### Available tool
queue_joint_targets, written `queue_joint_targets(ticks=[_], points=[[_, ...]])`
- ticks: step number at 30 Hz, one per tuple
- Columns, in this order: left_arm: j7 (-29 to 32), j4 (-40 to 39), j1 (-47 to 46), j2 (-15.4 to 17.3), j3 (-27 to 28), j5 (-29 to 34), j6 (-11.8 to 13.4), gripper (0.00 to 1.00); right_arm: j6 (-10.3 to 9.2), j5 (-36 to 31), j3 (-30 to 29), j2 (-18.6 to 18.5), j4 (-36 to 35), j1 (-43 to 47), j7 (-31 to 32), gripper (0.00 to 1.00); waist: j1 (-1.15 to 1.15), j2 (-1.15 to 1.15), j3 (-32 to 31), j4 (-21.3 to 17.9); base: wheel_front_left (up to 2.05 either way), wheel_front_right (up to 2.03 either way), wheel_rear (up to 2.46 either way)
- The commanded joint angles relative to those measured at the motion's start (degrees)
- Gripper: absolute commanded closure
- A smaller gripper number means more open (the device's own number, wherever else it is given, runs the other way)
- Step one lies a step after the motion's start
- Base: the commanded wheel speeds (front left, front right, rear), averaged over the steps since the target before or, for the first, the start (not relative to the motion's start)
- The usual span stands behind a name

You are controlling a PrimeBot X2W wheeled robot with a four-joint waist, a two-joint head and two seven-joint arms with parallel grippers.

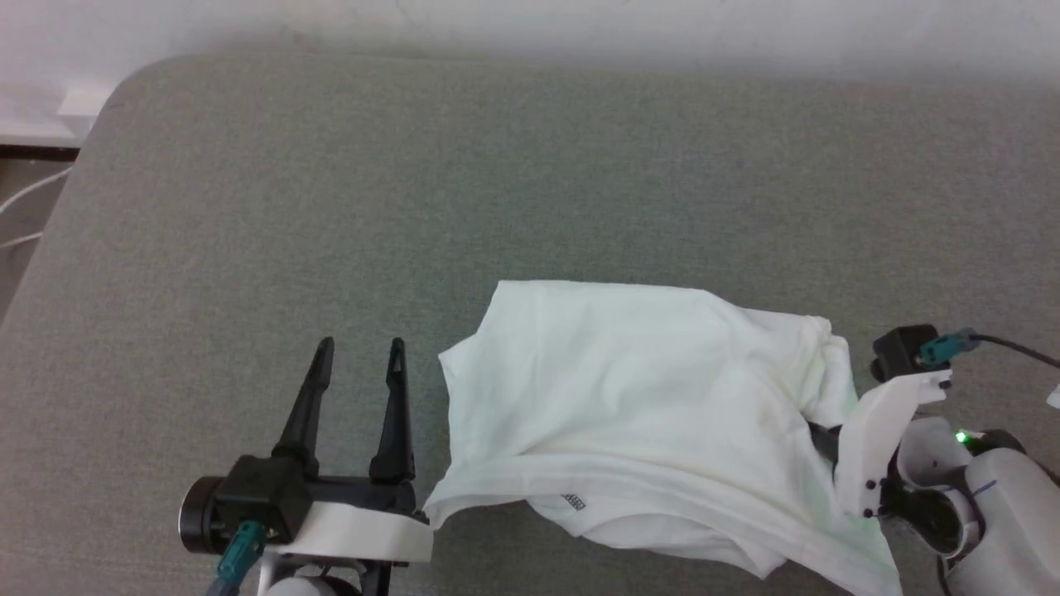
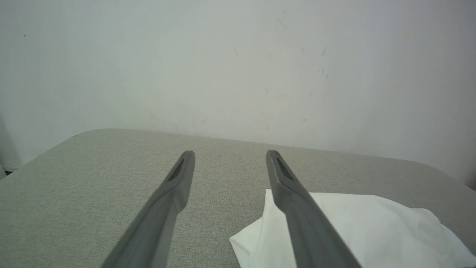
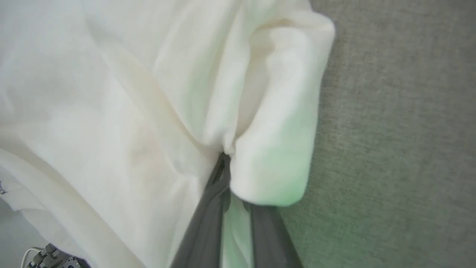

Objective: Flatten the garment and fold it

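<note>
The garment [image 1: 629, 397], a white T-shirt, lies crumpled on the grey padded surface [image 1: 331, 207], near its front and right of centre. A small rectangular logo patch [image 1: 574, 502] shows at a front fold. My right gripper [image 3: 225, 158] is shut on a bunched fold at the garment's [image 3: 130, 111] right edge, and cloth covers the fingertips. In the head view its white wrist [image 1: 869, 439] sits against that edge. My left gripper [image 1: 360, 348] stands open just left of the garment, nothing between its fingers [image 2: 174, 186]; a corner of the garment [image 2: 372, 227] lies beside its right finger.
The surface's rounded back-left corner [image 1: 124, 83] meets a pale wall [image 1: 530, 25]. White cables [image 1: 25, 199] lie on the floor off the left edge. A dark cable [image 1: 1019, 348] runs from my right wrist. Bare grey surface stretches behind and left of the garment.
</note>
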Motion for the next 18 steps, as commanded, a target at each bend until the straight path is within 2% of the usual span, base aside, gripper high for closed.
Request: queue_joint_targets(ticks=[1, 8, 13, 18], points=[[-0.3, 0.3, -0.6, -0.2, 0.3, 0.4, 0.0, 0.00, 0.22, 0.7, 2.4, 1.5, 0.8, 2.0, -0.3, 1.00, 0.00, 0.00, -1.2, -0.8, 0.00, 0.00, 0.00], [-0.3, 0.8, 0.9, -0.2, 1.4, 1.3, 0.1, 0.00, 0.22, 0.8, 0.7, -2.4, -2.3, 1.7, -6.4, 1.00, 0.00, 0.00, -4.4, -2.8, 0.00, 0.00, 0.00], [-0.3, 0.4, 2.0, -0.2, 2.1, 1.5, 0.2, 0.00, 0.22, -0.2, -3.9, -5.8, -4.6, 3.7, -6.1, 1.00, 0.00, 0.00, -5.4, -4.5, 0.00, 0.00, 0.00], [-0.3, 0.2, 2.3, -0.3, 2.2, 1.7, 0.1, 0.00, 0.22, -1.7, -12.2, -8.2, -5.5, 6.6, -3.3, 1.00, 0.00, 0.00, -5.4, -5.5, 0.00, 0.00, 0.00]])
